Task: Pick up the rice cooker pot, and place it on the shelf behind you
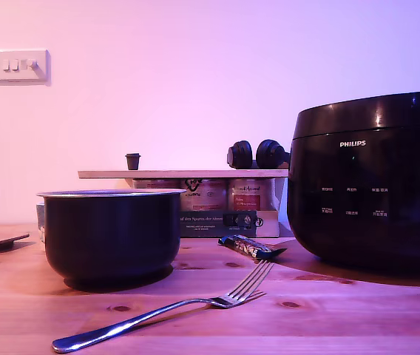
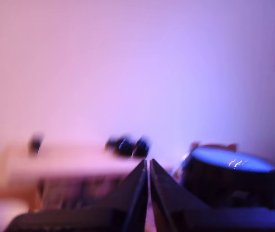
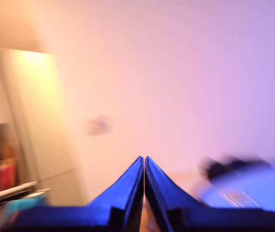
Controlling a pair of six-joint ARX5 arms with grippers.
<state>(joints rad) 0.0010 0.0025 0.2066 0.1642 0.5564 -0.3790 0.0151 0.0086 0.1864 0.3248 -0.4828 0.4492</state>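
Wooden tabletop (image 1: 328,310), fork (image 1: 173,307) before pot (image 1: 110,233) (upright)

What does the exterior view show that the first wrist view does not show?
Only the exterior view: a silvery metal fork and a white wall switch.
Only the first wrist view: my first claw, closed.
Both: the dark matte rice cooker pot, the thin light wooden shelf, the glossy black Philips cooker body and black headphones.
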